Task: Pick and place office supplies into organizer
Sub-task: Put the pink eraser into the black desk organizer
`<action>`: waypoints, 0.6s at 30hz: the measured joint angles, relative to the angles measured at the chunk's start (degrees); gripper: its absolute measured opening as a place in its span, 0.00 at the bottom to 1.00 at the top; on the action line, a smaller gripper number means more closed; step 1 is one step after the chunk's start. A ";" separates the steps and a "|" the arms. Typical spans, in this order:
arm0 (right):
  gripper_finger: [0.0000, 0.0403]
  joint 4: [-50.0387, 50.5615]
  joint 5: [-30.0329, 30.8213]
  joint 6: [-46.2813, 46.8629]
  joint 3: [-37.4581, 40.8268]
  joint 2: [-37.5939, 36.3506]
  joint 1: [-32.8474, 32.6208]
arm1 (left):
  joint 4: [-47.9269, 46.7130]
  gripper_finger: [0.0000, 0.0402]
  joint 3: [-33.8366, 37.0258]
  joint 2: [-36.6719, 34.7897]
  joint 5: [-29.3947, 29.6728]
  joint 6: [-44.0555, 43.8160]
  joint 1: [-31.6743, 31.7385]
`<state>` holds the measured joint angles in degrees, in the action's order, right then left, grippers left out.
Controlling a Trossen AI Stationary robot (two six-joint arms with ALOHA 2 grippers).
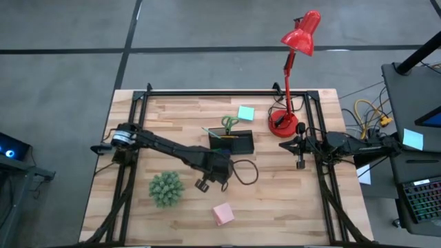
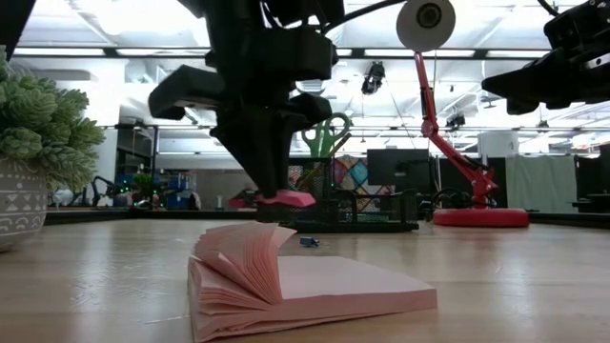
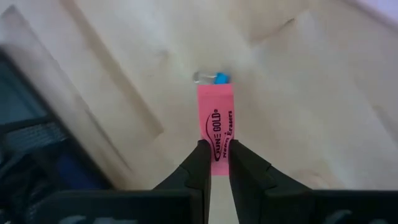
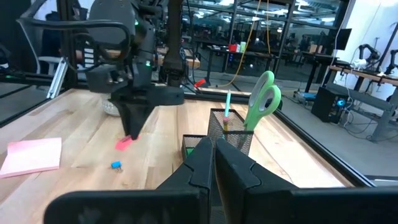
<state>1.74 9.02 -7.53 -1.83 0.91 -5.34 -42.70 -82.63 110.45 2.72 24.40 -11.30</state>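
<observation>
My left gripper (image 3: 216, 148) is shut on a pink eraser (image 3: 216, 112) printed with black letters, near the table's middle (image 1: 203, 184). A tiny blue binder clip lies on the wood just beyond it. The black mesh organizer (image 1: 232, 142) stands toward the far side, with green-handled scissors (image 4: 264, 99) and a teal pen (image 4: 227, 102) upright in it. A pink sticky-note pad (image 1: 222, 213) lies near the front edge, its leaves fanned up. A teal pad (image 1: 245, 112) lies behind the organizer. My right gripper (image 4: 214, 155) waits at the table's right side, shut and empty. My left gripper pinches the pink eraser by its long sides between its two fingers (image 3: 200, 163). The fingers come from above, pointing down, and lie across the eraser's length. The eraser (image 2: 284, 200) sticks out sideways from the fingertips, lifted clear of the table.
A green spiky plant ball (image 1: 166, 188) in a pot stands to the left of my left gripper. The red desk lamp's base (image 1: 282, 122) sits right of the organizer. A dark cable loop (image 1: 244, 172) hangs in the air by the left wrist. Black frame rails run along the table's edges.
</observation>
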 joint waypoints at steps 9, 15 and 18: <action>0.02 0.00 0.00 0.00 0.00 0.00 0.00 | -0.33 0.06 0.00 -0.02 9.12 -0.09 1.91; 0.02 0.00 0.00 0.00 0.00 0.00 0.00 | -0.35 0.06 0.00 -0.42 15.34 -0.24 2.51; 0.02 0.00 0.00 0.00 0.00 0.00 0.01 | -0.30 0.06 -0.02 -1.03 16.93 -0.58 2.73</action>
<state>1.74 9.02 -7.53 -1.83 0.91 -5.33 -43.00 -82.65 109.42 19.65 23.82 -8.56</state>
